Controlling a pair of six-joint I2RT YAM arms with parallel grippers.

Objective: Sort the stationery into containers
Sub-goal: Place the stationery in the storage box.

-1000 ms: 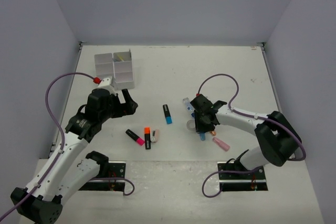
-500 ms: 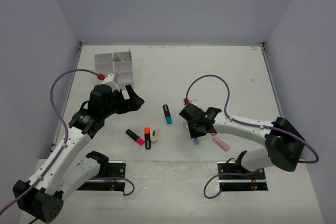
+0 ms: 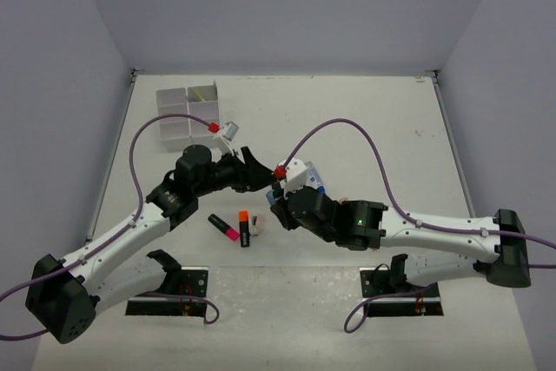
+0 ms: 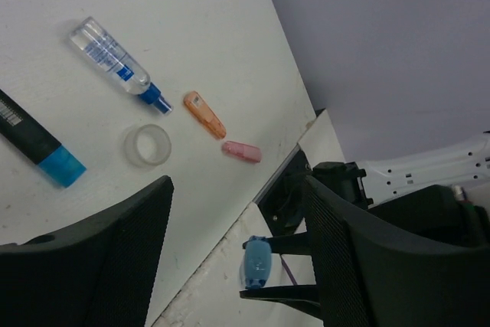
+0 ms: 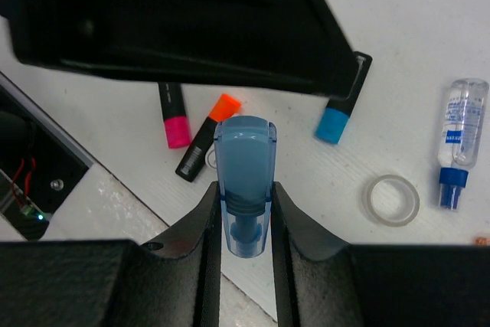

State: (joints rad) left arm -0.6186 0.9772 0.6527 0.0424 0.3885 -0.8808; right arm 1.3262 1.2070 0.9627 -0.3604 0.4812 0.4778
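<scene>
Bench: matte white table [image 3: 365, 119], lightly scuffed, with plain lavender-grey walls [image 3: 287, 6] on three sides.

Tray [image 3: 201, 135]: white-grey hard plastic, rectangular, with thin dividers making square cells. It sits at the far left of the table. One far cell holds a thin yellow-green stick [image 3: 204, 91] lying aslant.

My left gripper [image 4: 237, 189]: textured black fingers spread wide, nothing between them. It hangs over the table to the right of the tray and nearer the arm bases.

My right gripper [image 5: 245, 204]: clamped on a translucent blue capped piece [image 5: 245, 151] with a rounded rectangular top. Its long axis runs along the fingers and its cap points back toward the wrist. It is held off the table just beyond the left gripper, seen from the tray.

Highlighters, stubby black barrels:
- Pink highlighter [image 3: 223, 227] and orange highlighter [image 3: 244, 228] lie near each other, toward the bases from the tray. The pink end faces the bases and the orange end faces the back wall.
- Blue highlighter [image 5: 341, 112] lies farther right.

Bottle [image 4: 119, 63]: clear, labelled cylinder with a blue cap.

Tape ring [image 4: 148, 145]: clear, lying flat.

Orange eraser [image 4: 204, 115] and pink eraser [image 4: 241, 152]: small rounded bars. Like the bottle and ring, they lie well apart from the tray, on its right.
</scene>
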